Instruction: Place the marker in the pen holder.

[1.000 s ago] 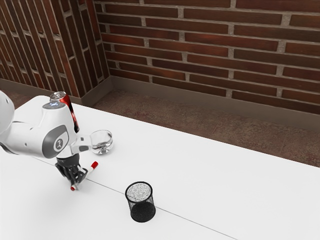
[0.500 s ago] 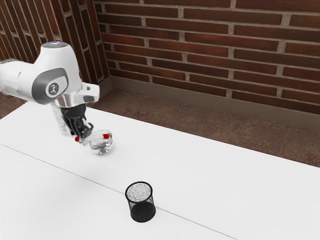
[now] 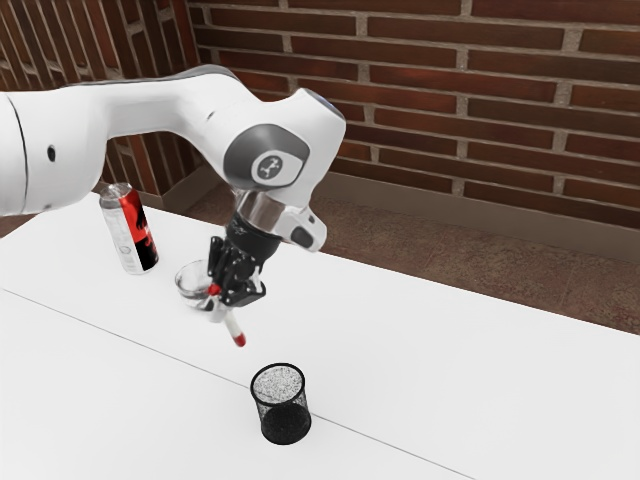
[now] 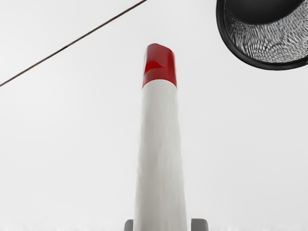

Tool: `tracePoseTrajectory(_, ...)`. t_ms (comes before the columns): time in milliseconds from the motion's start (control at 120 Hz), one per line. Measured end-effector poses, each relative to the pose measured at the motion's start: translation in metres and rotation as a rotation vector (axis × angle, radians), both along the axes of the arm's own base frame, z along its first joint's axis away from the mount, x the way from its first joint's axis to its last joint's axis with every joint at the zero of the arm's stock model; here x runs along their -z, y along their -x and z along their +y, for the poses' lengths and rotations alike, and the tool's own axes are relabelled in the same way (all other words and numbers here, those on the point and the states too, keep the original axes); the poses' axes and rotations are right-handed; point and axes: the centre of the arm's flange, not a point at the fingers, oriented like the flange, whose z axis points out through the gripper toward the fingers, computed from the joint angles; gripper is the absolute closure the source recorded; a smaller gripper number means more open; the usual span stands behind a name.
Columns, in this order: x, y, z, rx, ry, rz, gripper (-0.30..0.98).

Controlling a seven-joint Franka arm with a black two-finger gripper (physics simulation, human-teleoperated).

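Note:
My gripper is in the air over the table, shut on the white marker with red ends. The marker slants down, its lower red end pointing toward the pen holder, a black mesh cup standing upright on the table. That end is above and short of the cup's rim, on the exterior view's left of it. In the wrist view the marker runs out from between the fingertips of my gripper, and the pen holder lies off to one side of its red tip.
A clear glass bowl stands behind my gripper. Farther to the exterior view's left is a red, white and black can. A thin dark seam crosses the white table. A brick wall rises beyond.
My hand has lifted the marker off the table and carried it toward the exterior view's right, closer to the pen holder. The marker has tilted to a steeper slant.

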Motion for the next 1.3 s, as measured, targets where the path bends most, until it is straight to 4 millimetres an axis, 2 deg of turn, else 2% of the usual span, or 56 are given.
tracePoseTrajectory(150,0.013,0.01,-0.028,0.037,-0.023,0.072,0.76)
tracePoseTrajectory(275,0.008,0.009,-0.056,0.072,-0.011,0.075,0.76)
tracePoseTrajectory(333,0.01,0.005,-0.062,0.075,-0.008,0.08,0.76)
tracePoseTrajectory(542,0.042,0.005,-0.077,0.086,-0.017,0.147,0.76)
tracePoseTrajectory(667,0.052,0.005,-0.08,0.085,-0.02,0.164,0.76)
tracePoseTrajectory(833,0.05,-0.007,-0.081,0.074,-0.01,0.146,0.76)
tracePoseTrajectory(983,0.075,-0.013,-0.079,0.063,-0.018,0.181,0.76)
tracePoseTrajectory(1050,0.084,-0.013,-0.076,0.054,-0.018,0.196,0.63)
tracePoseTrajectory(1100,0.077,-0.015,-0.074,0.045,-0.01,0.185,0.52)
tracePoseTrajectory(1233,0.034,-0.012,-0.069,0.032,0.012,0.124,0.28)
tracePoseTrajectory(1267,0.014,-0.01,-0.063,0.024,0.019,0.097,0.24)
tracePoseTrajectory(1300,-0.022,-0.006,-0.053,0.009,0.033,0.039,0.2)
